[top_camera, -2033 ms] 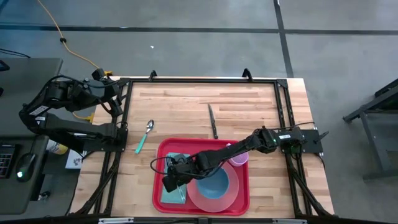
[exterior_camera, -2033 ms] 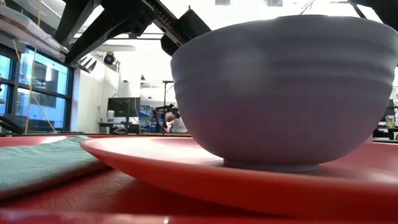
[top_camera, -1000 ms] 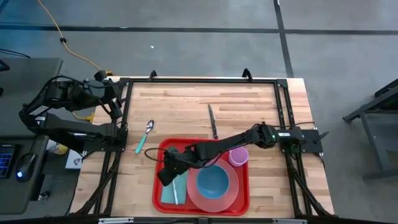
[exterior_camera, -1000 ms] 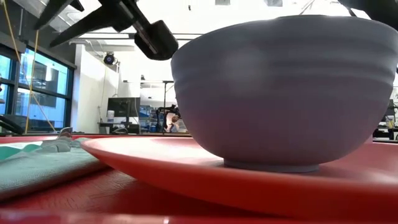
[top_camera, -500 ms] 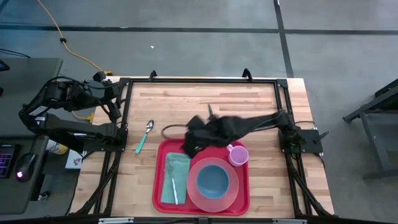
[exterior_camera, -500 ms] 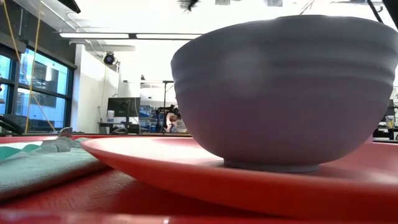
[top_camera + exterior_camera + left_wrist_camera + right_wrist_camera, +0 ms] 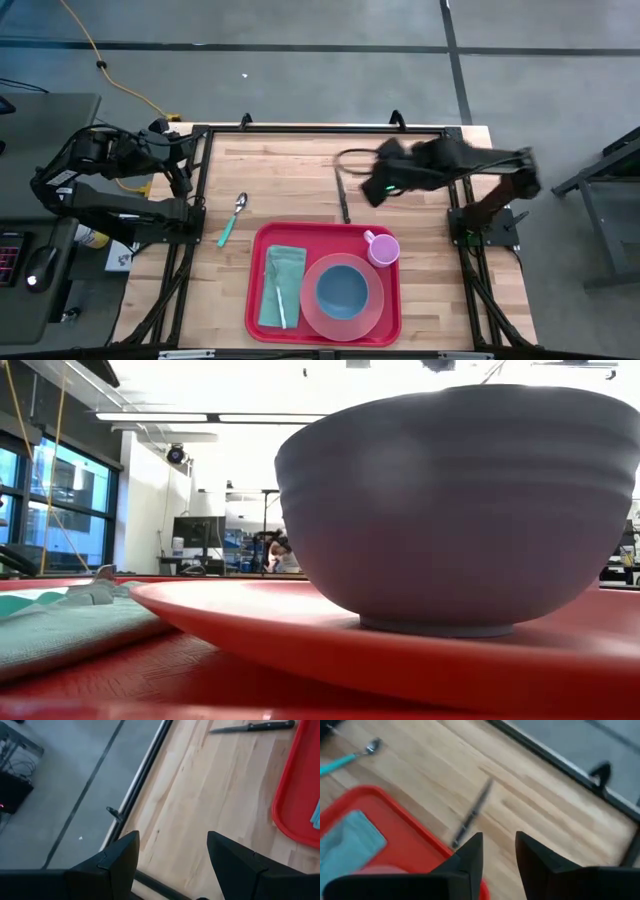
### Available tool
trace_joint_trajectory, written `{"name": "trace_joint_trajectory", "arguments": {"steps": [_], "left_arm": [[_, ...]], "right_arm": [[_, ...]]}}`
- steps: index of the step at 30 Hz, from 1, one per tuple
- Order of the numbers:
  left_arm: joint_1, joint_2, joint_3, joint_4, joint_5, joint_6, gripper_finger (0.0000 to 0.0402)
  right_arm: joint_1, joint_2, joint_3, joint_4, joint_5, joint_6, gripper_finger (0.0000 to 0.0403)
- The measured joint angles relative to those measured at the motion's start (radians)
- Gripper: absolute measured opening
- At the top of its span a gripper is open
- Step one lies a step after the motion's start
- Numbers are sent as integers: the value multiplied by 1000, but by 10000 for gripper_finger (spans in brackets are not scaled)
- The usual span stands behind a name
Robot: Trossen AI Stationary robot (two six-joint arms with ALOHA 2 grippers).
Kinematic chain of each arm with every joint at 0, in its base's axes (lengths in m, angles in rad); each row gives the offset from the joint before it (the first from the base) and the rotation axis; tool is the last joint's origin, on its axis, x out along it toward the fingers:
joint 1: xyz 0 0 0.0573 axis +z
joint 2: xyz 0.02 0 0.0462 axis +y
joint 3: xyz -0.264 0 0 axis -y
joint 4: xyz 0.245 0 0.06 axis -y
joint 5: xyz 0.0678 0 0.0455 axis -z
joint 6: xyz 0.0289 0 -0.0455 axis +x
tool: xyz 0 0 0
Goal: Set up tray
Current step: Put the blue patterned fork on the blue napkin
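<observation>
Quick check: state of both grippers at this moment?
Left gripper: open, holding nothing, parked off the table's left edge.
Right gripper: open, empty, above the table to the right of the knife.

Even overhead light, soft shadows; ceiling strip lights (image 7: pixel 190 417) glare in low view; right arm (image 7: pixel 430 168) and right wrist view motion-blurred.

Right gripper (image 7: pixel 497 851) fingers slightly apart, nothing between them, above the wood table (image 7: pixel 540 810). Knife (image 7: pixel 471 814) just off the red tray (image 7: pixel 412 832) edge. Teal napkin (image 7: pixel 347 842) in tray; teal-handled spoon (image 7: pixel 350 755) farther off.
</observation>
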State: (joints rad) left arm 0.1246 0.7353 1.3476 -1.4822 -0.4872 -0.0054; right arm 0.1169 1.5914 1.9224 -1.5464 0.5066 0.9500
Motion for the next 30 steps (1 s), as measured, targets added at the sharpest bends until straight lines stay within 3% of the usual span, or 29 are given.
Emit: {"name": "trace_joint_trajectory", "arguments": {"steps": [9,16,24,30], "left_arm": [[0,0,0,-10,38,-151,264],[0,16,0,-12,98,-328,264],[0,107,-18,-83,177,-384,264],[-1,44,-141,-90,398,-382,264]], "right_arm": [[-53,-369,-431,-19,-78,94,118],[-52,-561,-691,51,-108,125,119],[-52,-644,-838,112,-96,148,119],[-52,-655,-852,103,-96,153,119]]}}
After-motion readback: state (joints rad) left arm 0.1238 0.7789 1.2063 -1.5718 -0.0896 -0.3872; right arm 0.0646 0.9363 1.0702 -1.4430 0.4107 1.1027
